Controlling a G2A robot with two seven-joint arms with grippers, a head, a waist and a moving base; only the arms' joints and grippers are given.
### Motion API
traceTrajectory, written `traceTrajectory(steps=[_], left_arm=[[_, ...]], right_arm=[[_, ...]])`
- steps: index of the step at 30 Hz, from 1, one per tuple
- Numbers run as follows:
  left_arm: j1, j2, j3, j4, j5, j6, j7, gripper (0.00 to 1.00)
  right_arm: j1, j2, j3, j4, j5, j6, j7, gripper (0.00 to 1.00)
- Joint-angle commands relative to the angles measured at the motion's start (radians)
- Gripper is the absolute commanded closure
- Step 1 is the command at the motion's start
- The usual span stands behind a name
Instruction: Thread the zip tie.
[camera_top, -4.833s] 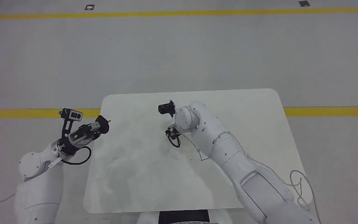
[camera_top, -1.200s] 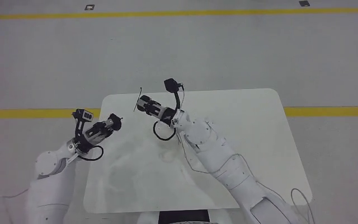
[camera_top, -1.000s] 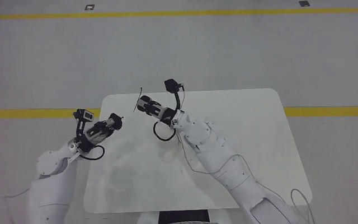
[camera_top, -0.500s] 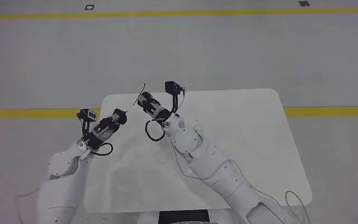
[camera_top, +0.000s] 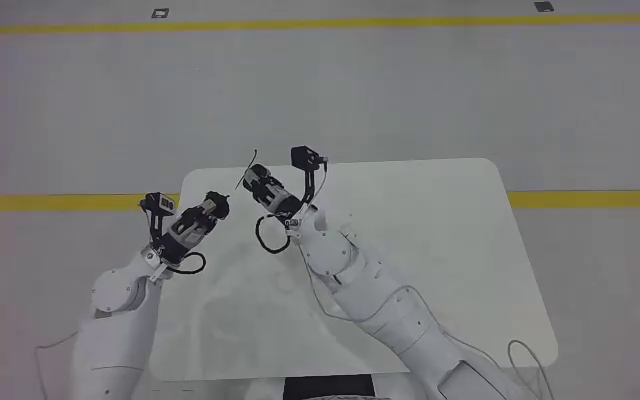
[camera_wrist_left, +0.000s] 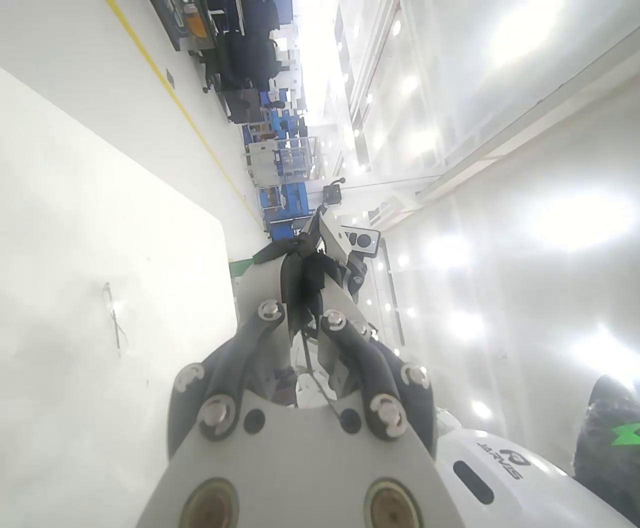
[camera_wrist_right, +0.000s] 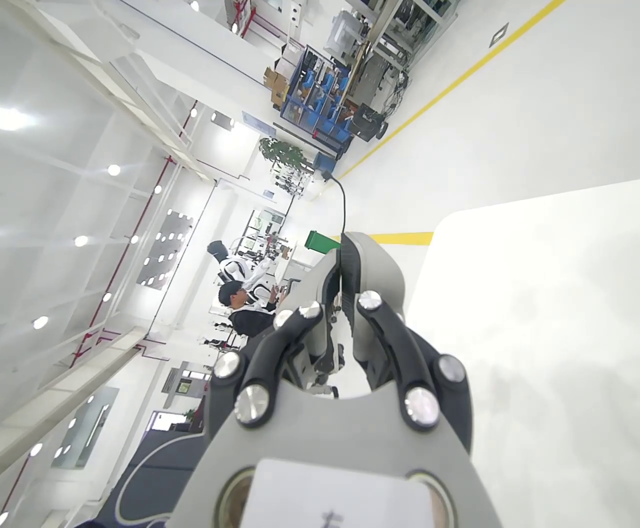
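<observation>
The left claw (camera_top: 215, 205) has moved closer to the right claw (camera_wrist_right: 342, 252), which pinches the tie (camera_wrist_right: 344, 205). The left looks closed on another tie. Next, I think, it must stay closed and bring its tie to the loose end.

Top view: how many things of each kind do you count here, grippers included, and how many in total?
Black zip ties: 2
Grippers: 2 (left gripper, right gripper)
White table: 1
Total: 5
</observation>
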Motion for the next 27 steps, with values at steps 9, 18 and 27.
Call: traceTrajectory(steps=[9,18,27], left_arm=[[-0.004,0.006,0.019,-0.002,-0.05,0.083,0.025,1.0],[-0.004,0.006,0.02,-0.002,-0.05,0.084,0.025,1.0],[-0.004,0.006,0.02,-0.002,-0.05,0.084,0.025,1.0]], right_arm=[[-0.019,0.001,-0.015,-0.017,-0.115,-0.018,-0.051,1.0],[-0.02,0.001,-0.014,-0.017,-0.117,-0.022,-0.059,1.0],[-0.02,0.001,-0.014,-0.017,-0.117,-0.022,-0.059,1.0]])
